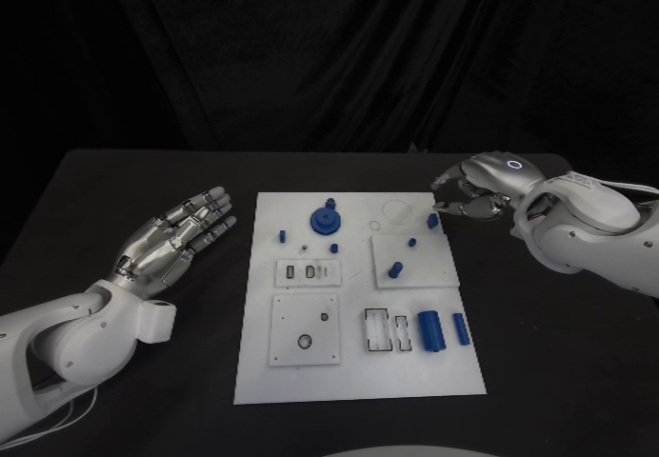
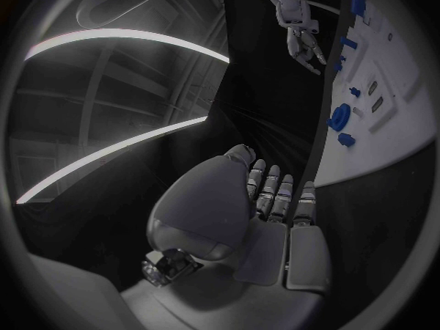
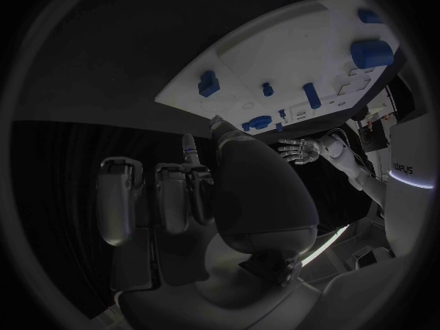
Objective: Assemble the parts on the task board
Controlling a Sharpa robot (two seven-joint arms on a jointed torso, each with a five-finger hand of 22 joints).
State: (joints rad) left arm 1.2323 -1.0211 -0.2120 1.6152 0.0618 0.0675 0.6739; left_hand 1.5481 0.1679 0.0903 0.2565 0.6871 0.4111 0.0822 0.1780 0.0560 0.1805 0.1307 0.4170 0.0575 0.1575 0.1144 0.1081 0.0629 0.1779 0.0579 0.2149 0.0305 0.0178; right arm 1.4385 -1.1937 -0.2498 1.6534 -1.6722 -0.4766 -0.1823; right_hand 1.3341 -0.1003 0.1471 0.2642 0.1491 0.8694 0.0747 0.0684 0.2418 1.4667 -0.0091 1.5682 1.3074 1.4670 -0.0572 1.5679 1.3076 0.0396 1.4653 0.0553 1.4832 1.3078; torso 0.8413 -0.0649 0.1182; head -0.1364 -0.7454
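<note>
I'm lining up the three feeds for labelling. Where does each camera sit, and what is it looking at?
Head view: on the robot's head, looking down at the white board on the black table; both arms enter, left hand and right hand.
Left wrist view: behind the left hand, facing the board.
Right wrist view: behind the right hand, facing the board.
All three share the board; each wrist view also catches the other hand.

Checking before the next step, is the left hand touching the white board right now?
Apart. In the head view the left hand is held open above the black table, with a dark strip of table between its fingertips and the white board's edge.
</note>
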